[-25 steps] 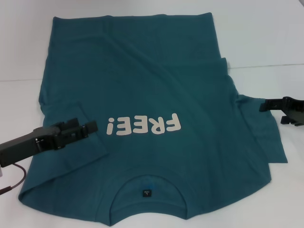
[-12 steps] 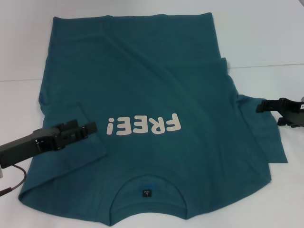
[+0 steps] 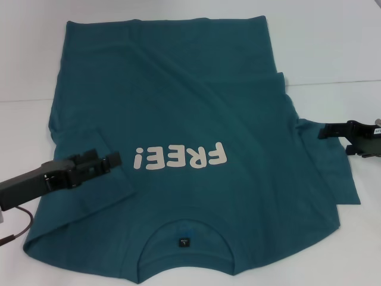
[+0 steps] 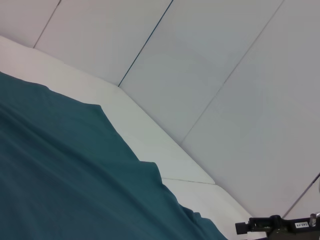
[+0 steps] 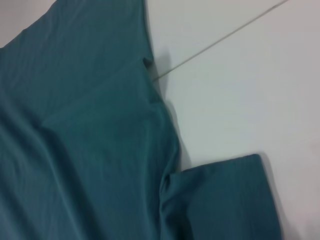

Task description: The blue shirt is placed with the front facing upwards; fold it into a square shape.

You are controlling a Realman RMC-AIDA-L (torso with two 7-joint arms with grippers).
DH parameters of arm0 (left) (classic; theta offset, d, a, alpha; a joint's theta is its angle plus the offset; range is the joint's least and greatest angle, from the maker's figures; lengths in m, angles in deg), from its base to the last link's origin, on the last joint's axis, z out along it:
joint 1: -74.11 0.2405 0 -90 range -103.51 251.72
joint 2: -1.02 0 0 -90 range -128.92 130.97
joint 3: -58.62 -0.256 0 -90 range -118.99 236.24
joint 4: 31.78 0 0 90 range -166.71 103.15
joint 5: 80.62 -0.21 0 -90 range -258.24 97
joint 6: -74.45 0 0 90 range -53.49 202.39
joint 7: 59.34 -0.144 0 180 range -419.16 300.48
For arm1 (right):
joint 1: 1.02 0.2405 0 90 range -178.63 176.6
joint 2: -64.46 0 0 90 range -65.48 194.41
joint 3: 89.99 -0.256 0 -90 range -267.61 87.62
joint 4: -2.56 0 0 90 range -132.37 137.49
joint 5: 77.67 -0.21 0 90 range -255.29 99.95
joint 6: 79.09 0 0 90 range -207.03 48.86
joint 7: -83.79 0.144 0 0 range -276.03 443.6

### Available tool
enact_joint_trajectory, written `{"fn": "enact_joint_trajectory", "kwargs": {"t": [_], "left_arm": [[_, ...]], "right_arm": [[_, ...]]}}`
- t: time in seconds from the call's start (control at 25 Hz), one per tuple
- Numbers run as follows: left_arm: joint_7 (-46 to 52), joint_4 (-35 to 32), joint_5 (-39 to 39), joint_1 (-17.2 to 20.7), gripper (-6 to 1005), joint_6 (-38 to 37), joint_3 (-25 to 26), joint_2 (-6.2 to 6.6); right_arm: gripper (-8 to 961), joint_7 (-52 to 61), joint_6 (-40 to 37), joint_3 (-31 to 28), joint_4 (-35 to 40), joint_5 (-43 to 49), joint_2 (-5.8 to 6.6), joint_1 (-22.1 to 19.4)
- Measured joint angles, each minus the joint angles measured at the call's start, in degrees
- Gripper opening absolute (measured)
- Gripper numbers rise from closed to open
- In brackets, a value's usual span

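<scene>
Reading "FREE!" (image 3: 179,158) in chunky off-white letters, upside down from the head camera, on the blue shirt (image 3: 196,107) spread front-up across the white table (image 3: 333,47), collar and small dark neck label (image 3: 184,242) at the near edge. Soft teal cotton, creased. The left gripper (image 3: 113,159) sits over the folded-in left sleeve, the right gripper (image 3: 326,131) at the right sleeve; fingers' state — open on the right, cannot tell for the left.
</scene>
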Motion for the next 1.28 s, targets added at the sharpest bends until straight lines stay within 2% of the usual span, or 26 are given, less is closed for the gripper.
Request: {"fn": "enact_joint_trajectory", "kwargs": {"t": [0.88,1.28], "left_arm": [[-0.20,0.00,1.26,0.49,933,0.12,0.01,0.10],[-0.20,0.00,1.26,0.57,933,0.62,0.04,0.10]], "right_arm": [[916,-0.36,1.59,0.13,0.00,-0.31,-1.44,0.23],[916,-3.68,-0.19,0.22,0.00,-5.49,-1.69,0.79]]}}
